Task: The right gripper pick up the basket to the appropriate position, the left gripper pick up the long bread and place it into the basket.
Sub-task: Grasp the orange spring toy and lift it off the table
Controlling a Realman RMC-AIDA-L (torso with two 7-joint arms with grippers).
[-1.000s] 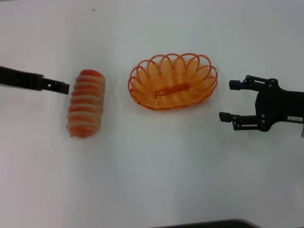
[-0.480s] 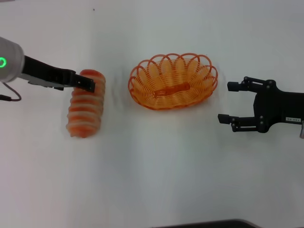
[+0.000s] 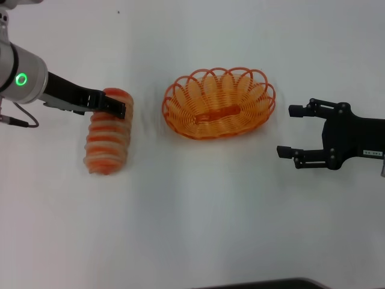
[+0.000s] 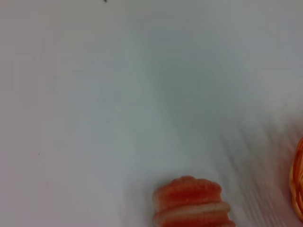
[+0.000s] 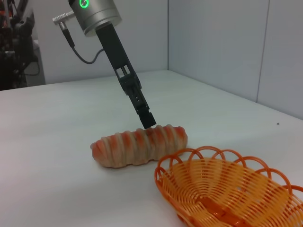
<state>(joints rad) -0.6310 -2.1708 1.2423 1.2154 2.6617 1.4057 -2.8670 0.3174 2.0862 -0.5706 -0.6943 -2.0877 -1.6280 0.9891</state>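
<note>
The long bread (image 3: 108, 132), ridged in orange-red and tan bands, lies on the white table at the left. My left gripper (image 3: 117, 109), on the arm with the green ring, is over the bread's far end, at or just above its top. The right wrist view shows the left gripper (image 5: 148, 120) tip at the bread (image 5: 139, 144). The orange basket (image 3: 189, 102) stands empty at the middle. My right gripper (image 3: 287, 130) is open and empty, to the right of the basket and apart from it. The left wrist view shows the bread's end (image 4: 191, 203) and a sliver of the basket (image 4: 298, 184).
The white table (image 3: 198, 205) bears only the bread and the basket. In the right wrist view, the basket (image 5: 246, 184) is nearest and grey partition walls (image 5: 227, 47) stand behind the table.
My left gripper has moved right from beside the bread to over its far end. The right gripper, the basket and the bread have stayed nearly still.
</note>
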